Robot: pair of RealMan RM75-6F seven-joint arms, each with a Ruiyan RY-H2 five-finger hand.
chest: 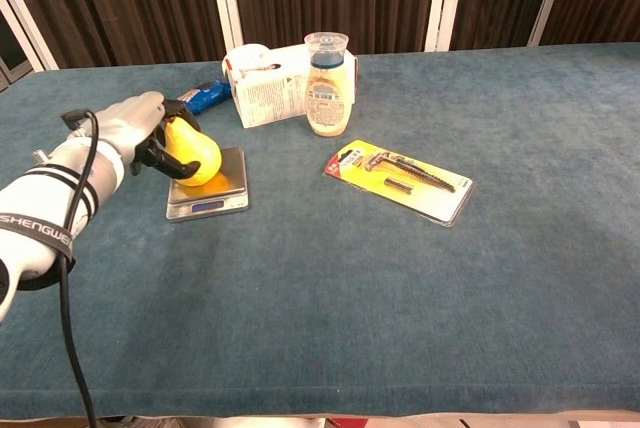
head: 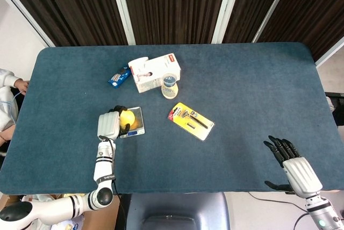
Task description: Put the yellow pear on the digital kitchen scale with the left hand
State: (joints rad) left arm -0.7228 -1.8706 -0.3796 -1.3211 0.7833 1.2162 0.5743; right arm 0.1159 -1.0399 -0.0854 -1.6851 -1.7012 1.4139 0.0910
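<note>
Fingers of your left hand point(chest: 135, 128) were wrapped around the yellow pear point(chest: 193, 155), gripping it from its left side with the dark fingertips point(chest: 165, 160) curled under and around the fruit. Pear and fingers sat over the left part of the digital kitchen scale point(chest: 215, 188); the chest view showed the pear's base down on or just above the steel platform, and you could not tell from either view whether it was bearing on it. In the head view the same hand point(head: 109, 125) covered the scale's point(head: 134, 125) left edge, with the pear point(head: 127, 118) just beyond the fingers.

Your right hand point(head: 293, 165) was well apart from all this, over the table's point(head: 242, 90) near right corner, fingers spread and holding nothing.

Beyond your left fingers lay a blue packet point(chest: 205, 98), a white carton point(chest: 275, 88) and a lidded jar point(chest: 328, 83); a yellow blister pack point(chest: 400, 180) lay to the right of the scale.
</note>
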